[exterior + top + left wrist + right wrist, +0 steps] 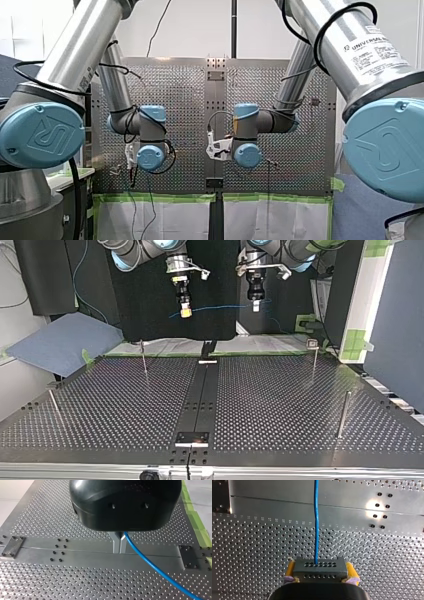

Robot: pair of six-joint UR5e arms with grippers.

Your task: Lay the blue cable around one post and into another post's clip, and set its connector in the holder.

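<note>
Silver arms [87,50] in the front view hang over the middle of the perforated table [170,100], fingers hidden; the top view shows the blue cable [220,307] strung between my right gripper [185,313] and my left gripper [255,305], high above the table. Left wrist view: metal fingers [115,543] pinch narrowly on the cable above the centre strip [82,552]. Right wrist view: yellow pads [350,571] clamp the dark connector [319,569], cable running straight out of it.

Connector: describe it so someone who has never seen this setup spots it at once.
Above the perforated table, find my right gripper. Clamped between its yellow-padded jaws is the connector, a dark grey block with rows of small holes. Nothing else has the blue cable running out of it.
</note>
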